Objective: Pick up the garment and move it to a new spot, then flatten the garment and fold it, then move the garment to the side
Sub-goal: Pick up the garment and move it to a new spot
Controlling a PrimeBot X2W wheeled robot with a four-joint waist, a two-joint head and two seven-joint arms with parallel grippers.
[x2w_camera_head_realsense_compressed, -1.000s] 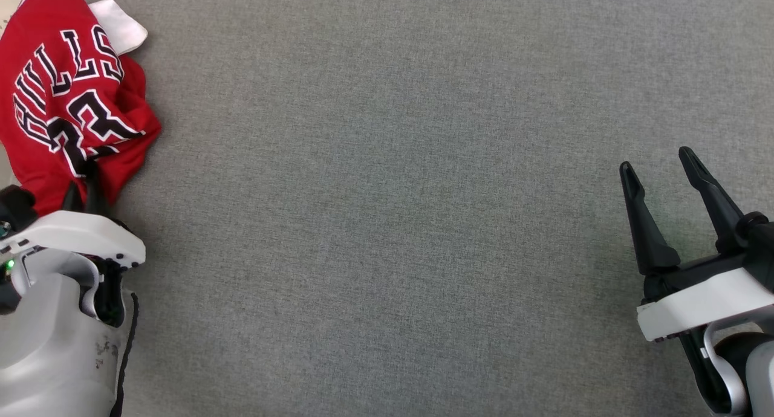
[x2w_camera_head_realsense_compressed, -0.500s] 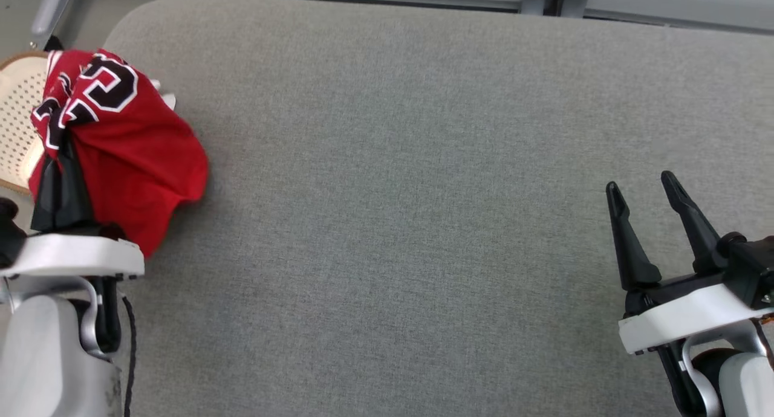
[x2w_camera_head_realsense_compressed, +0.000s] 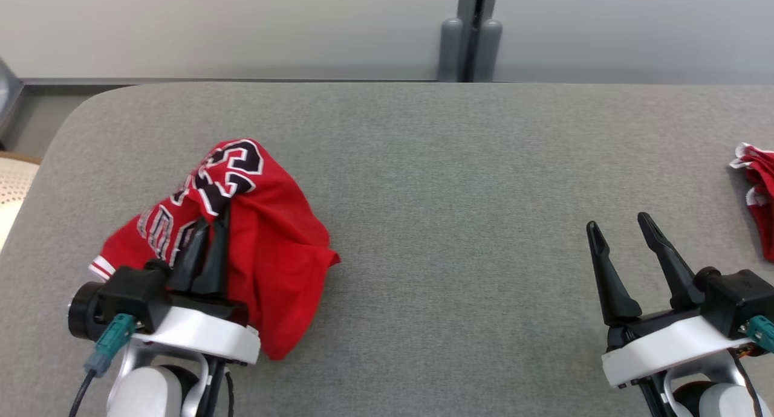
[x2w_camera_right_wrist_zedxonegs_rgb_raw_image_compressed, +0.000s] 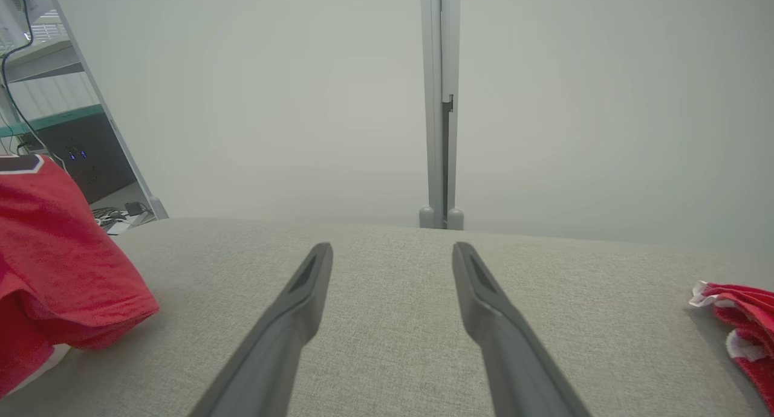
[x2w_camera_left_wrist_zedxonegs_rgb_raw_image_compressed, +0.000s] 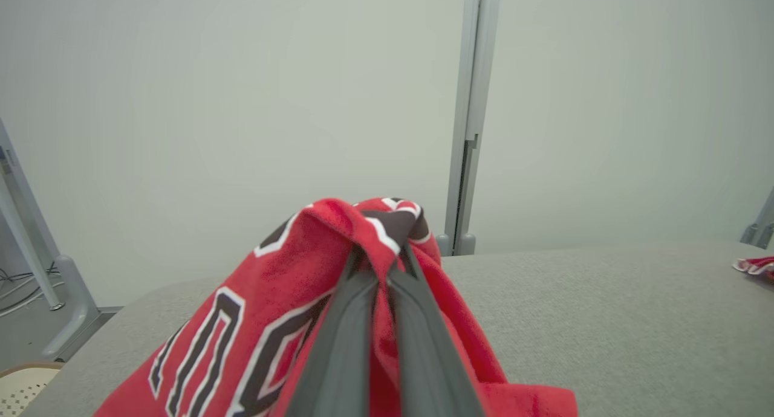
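Left gripper newly clamped on red jersey, black lettering crumpled, unreadable

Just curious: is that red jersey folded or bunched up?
Bunched up: the jersey drapes crumpled over the shut left jaws, its lettering creased.

The grey table has lots of free room in the middle — wide open to pass through. At 8 o'clock the red jersey bunches up and blocks the way. At 3 o'clock another red cloth lies at the edge. At 12 o'clock the wall and a grey post close it off.
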